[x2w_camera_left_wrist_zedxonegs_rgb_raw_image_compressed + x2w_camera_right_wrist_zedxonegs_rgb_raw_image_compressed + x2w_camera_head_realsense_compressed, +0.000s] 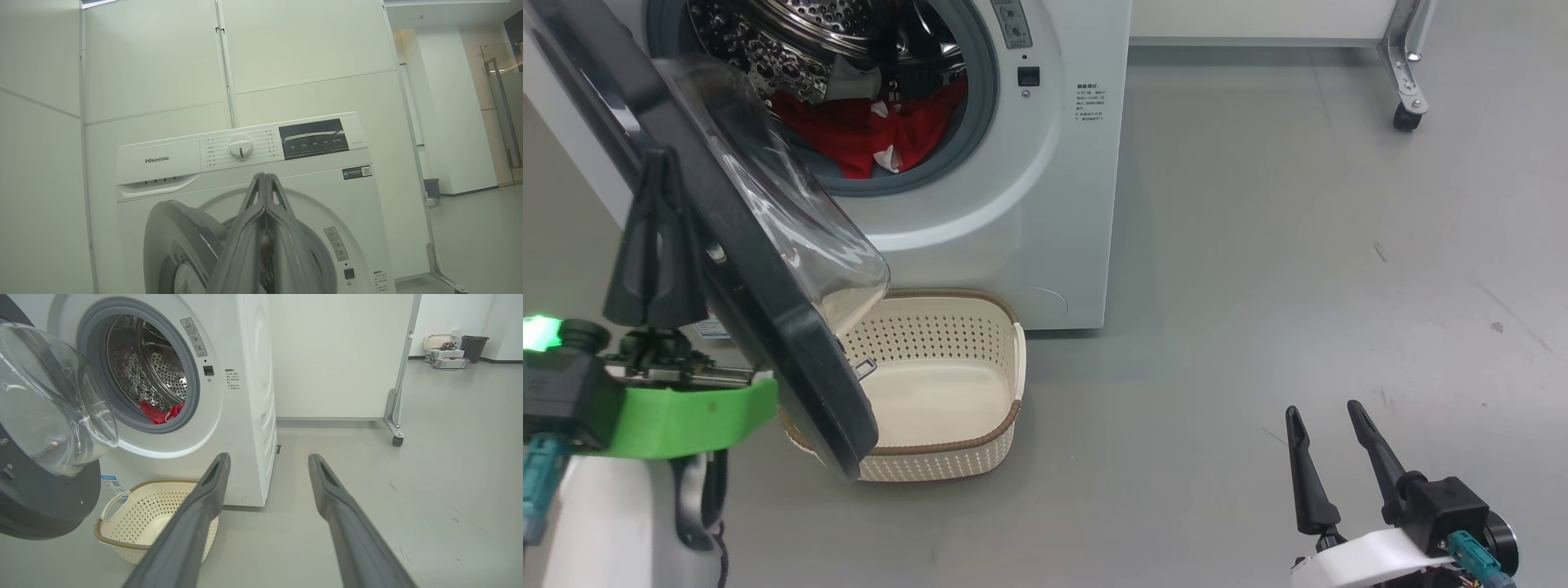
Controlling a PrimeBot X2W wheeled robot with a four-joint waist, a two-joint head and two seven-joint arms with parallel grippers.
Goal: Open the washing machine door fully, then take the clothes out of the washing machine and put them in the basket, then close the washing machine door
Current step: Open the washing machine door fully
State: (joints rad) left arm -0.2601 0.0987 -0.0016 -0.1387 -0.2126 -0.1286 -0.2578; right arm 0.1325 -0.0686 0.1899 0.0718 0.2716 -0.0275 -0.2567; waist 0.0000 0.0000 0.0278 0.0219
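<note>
Head view: my left gripper [660, 175], at 9 o'clock, has its fingers pressed together with nothing between them. It lies at the outer side of the door [800, 367]; touching or not, I cannot tell. Door is only partly open and hangs over the basket [947, 446] at 8. Clothes [874, 131] are in the drum at 10-11. Right gripper [1323, 408], at 5, is spread wide and empty.

Left wrist view: "Hisense" on the washer [367, 212] panel; other labels are too small to read.

Right wrist view: clothes at 10, basket at 7. Risk, imo: my shut fingers slip off the smooth rim and the door swings back, or its low edge pushes the basket away.
</note>
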